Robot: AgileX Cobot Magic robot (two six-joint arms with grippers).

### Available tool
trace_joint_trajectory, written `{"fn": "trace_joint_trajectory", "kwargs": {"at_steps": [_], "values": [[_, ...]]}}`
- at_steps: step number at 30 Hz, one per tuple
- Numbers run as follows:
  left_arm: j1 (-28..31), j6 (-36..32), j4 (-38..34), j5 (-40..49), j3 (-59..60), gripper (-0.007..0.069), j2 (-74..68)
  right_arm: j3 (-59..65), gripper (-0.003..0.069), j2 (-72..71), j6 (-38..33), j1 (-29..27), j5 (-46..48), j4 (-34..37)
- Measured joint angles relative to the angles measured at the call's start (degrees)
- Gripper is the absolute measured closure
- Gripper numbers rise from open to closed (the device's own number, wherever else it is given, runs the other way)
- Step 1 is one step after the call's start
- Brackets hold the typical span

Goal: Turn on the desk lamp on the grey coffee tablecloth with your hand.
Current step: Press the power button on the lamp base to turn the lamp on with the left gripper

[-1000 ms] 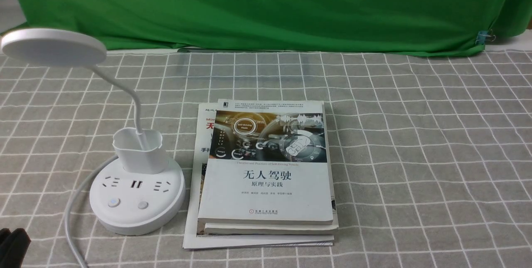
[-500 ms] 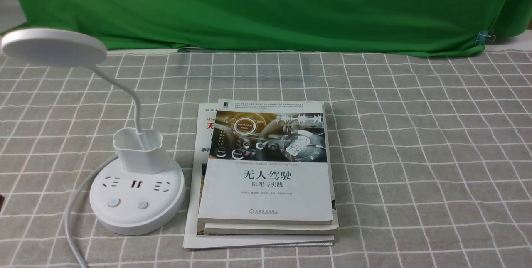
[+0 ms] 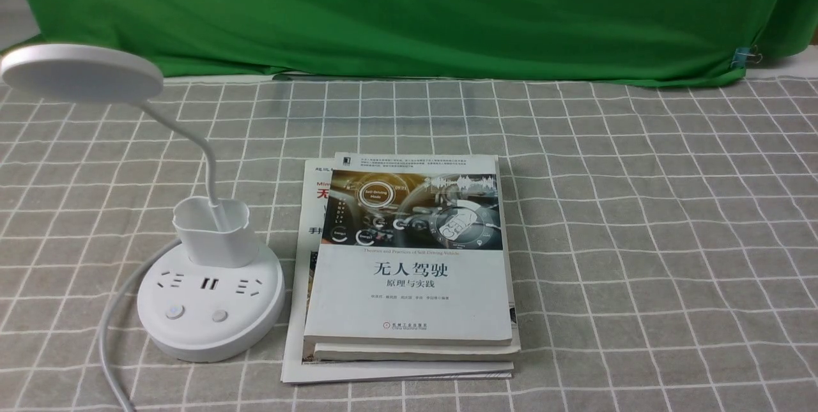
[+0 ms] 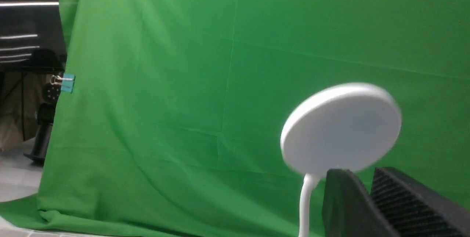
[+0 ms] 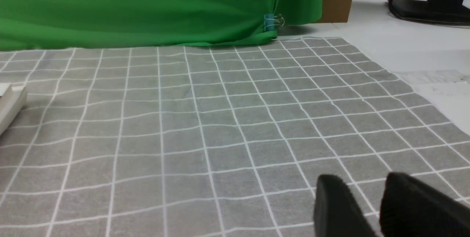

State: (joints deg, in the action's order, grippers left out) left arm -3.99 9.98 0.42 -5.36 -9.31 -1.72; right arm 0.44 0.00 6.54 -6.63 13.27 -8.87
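Left hand (image 4: 361, 178) is narrow, its fingers drawn nearly together with only a slit between them, and it holds nothing. Right hand (image 5: 361, 182) is wider, part open, and empty. Neither shows in the front view.

Straight ahead of the left hand and a little above its fingertips hangs the disc head of the lamp (image 4: 341, 128), with the neck rising just beside one finger. The base (image 3: 211, 329) must lie below and ahead of that hand, out of its own camera. It sits on the tablecloth (image 3: 639, 207) on the robot's left, so the left hand is clearly the nearer one; ahead of the right hand there is only bare cloth.

Two buttons (image 3: 174, 312) sit side by side on the near rim of the base, facing the robot, below the sockets. The neck climbs from the cup and bends away to the left, so I judge a press from above and in front would meet nothing.

Beside the base, books (image 3: 409, 297) lie stacked; the top cover reads 无人驾驶, 原理与实践.
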Motion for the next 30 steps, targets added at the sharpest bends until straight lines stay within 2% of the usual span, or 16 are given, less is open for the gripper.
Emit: {"fn": "trace_joint_trajectory", "kwargs": {"at_steps": [4, 5, 8, 10, 14, 17, 22, 30], "values": [[0.00, 0.13, 0.66, 14.91, -11.28, 0.0533, -7.83, 0.00, 0.0414, 0.00, 0.00, 0.00, 0.00, 0.00], [0.00, 0.13, 0.66, 21.30, -14.28, 0.0533, -10.85, 0.00, 0.0414, 0.00, 0.00, 0.00, 0.00, 0.00], [0.00, 0.01, 0.77, 31.16, -17.15, 0.0533, -18.36, 0.00, 0.0414, 0.00, 0.00, 0.00, 0.00, 0.00], [0.00, -1.51, 1.11, 33.70, -17.31, 0.0533, -21.46, 0.00, 0.0414, 0.00, 0.00, 0.00, 0.00, 0.00], [0.00, -3.44, -0.42, 31.56, -17.11, 0.0532, -29.11, 0.00, 0.0414, 0.00, 0.00, 0.00, 0.00, 0.00], [0.00, -4.16, -4.72, 28.10, -16.48, 0.0532, -34.91, 0.00, 0.0414, 0.00, 0.00, 0.00, 0.00, 0.00], [0.00, -5.59, -9.23, 27.62, -16.98, 0.0532, -44.98, 0.00, 0.0414, 0.00, 0.00, 0.00, 0.00, 0.00], [-1.31, -21.37, -22.17, 34.65, -23.27, 0.0532, -62.49, 0.00, 0.0414, 0.00, 0.00, 0.00, 0.00, 0.00]]}}
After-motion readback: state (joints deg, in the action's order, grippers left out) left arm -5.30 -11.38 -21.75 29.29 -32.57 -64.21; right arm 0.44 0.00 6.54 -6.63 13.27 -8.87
